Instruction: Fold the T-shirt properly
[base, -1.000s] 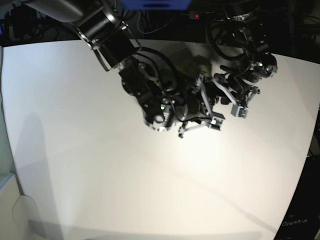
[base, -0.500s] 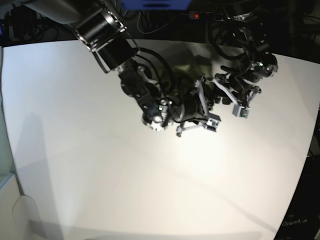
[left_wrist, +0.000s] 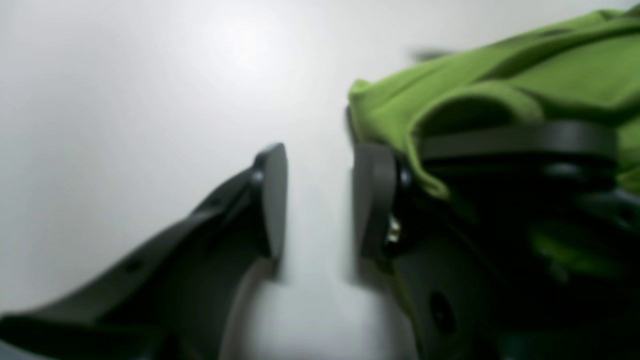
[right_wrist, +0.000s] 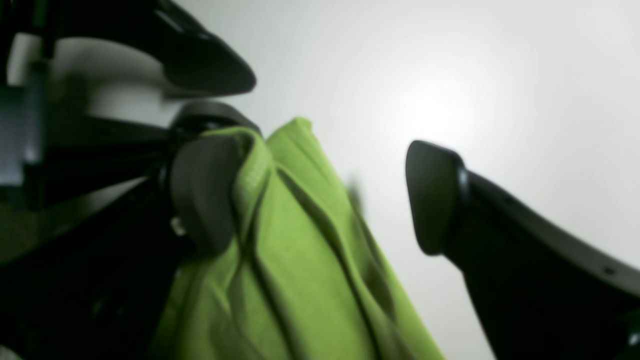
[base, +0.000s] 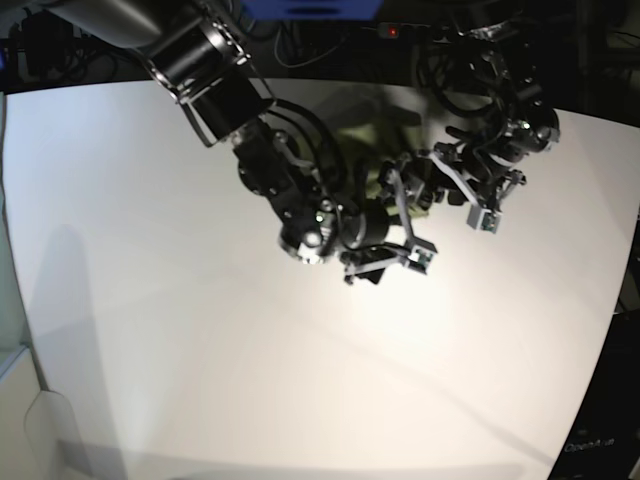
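Observation:
The green T-shirt (base: 372, 122) lies bunched at the back of the table, mostly hidden under both arms. In the right wrist view the T-shirt (right_wrist: 300, 260) hangs in folds against one finger (right_wrist: 205, 190) of my right gripper (right_wrist: 320, 195). Its other finger stands well apart, so the jaws are open. In the base view my right gripper (base: 390, 258) is just in front of the cloth. My left gripper (left_wrist: 320, 200) is open with bare table between its pads. The T-shirt (left_wrist: 550, 85) drapes over the outside of one of its fingers. In the base view my left gripper (base: 492, 205) sits right of the garment.
The white table (base: 200, 350) stretches wide in front and to the left. Its far edge runs just behind the arms, with dark cables and equipment (base: 300, 30) beyond. The two grippers stand close together near the middle back.
My right gripper has opened wide and let go of the cloth it pinched, shifting slightly toward the front. The left gripper has hardly moved.

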